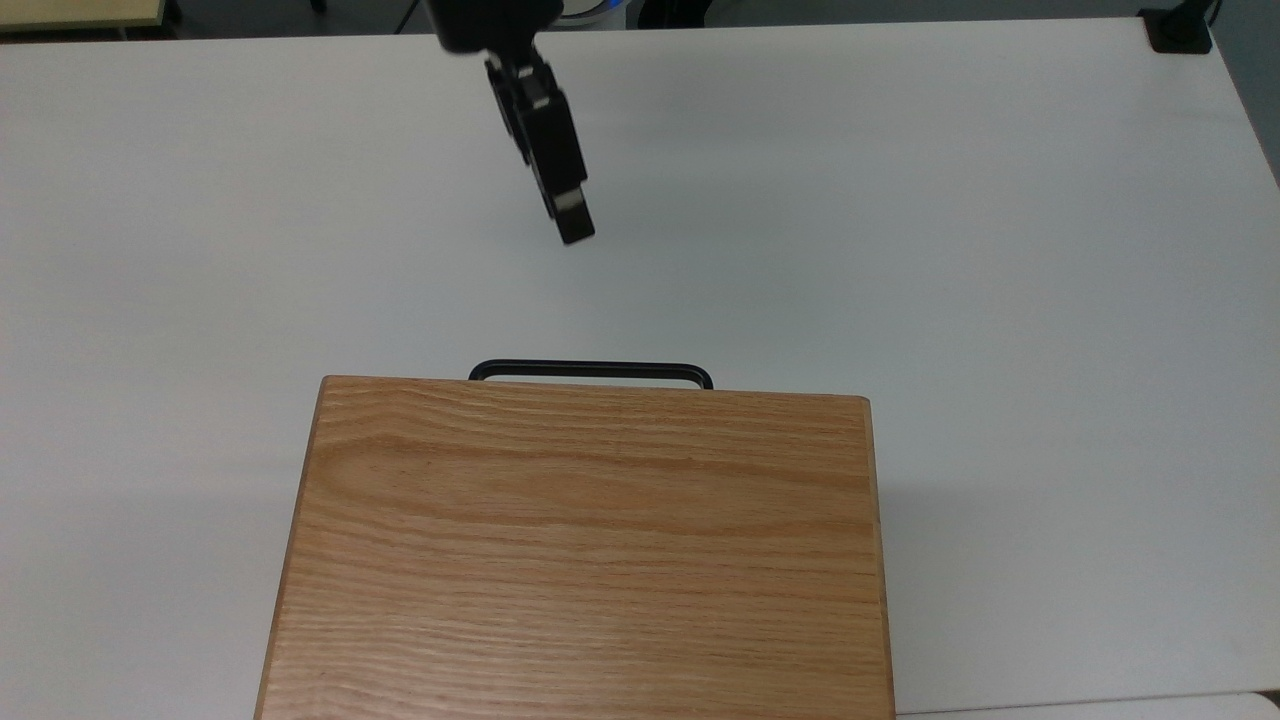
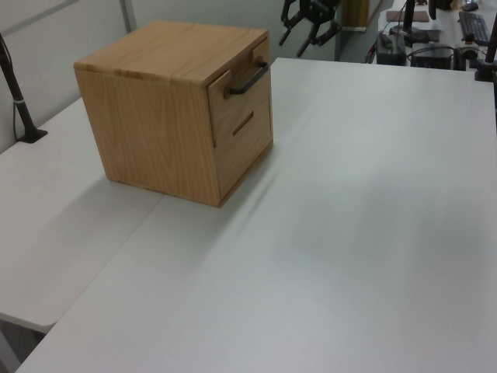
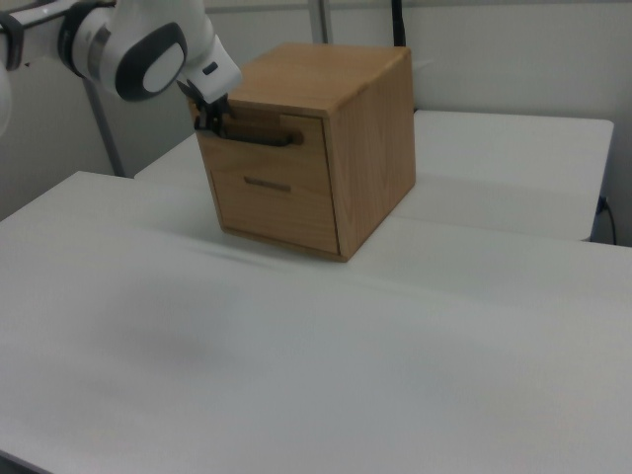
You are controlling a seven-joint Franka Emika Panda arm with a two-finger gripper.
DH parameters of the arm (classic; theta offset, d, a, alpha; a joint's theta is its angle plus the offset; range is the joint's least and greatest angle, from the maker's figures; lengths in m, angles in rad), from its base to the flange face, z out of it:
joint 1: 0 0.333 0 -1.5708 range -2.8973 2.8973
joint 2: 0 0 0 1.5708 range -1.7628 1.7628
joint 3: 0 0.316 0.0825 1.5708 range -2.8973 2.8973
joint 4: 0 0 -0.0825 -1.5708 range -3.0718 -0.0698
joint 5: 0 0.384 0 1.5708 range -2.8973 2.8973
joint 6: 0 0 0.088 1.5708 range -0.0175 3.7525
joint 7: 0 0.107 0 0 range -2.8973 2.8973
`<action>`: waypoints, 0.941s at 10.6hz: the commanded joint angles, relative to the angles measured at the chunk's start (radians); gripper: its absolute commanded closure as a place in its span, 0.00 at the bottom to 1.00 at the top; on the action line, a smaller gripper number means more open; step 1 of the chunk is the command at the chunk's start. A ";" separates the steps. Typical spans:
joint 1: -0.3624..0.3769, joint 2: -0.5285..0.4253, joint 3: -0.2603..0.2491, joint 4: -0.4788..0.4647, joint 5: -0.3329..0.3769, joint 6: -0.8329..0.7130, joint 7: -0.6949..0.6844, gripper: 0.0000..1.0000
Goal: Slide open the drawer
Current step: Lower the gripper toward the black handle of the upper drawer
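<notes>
Jaws spread, gripping nothing; gripper [image 2: 307, 27] hangs above the bare white counter [image 1: 1000, 250], apart from the drawer [image 2: 241, 97]. Drawer sits shut in the oak cabinet [image 1: 585, 550], black handle [image 1: 590, 371] facing the arm. Grey wall behind; cluttered desks beyond in the left view.
</notes>
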 commanded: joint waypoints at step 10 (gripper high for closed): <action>0.009 0.207 -0.005 0.113 0.020 0.175 0.032 0.53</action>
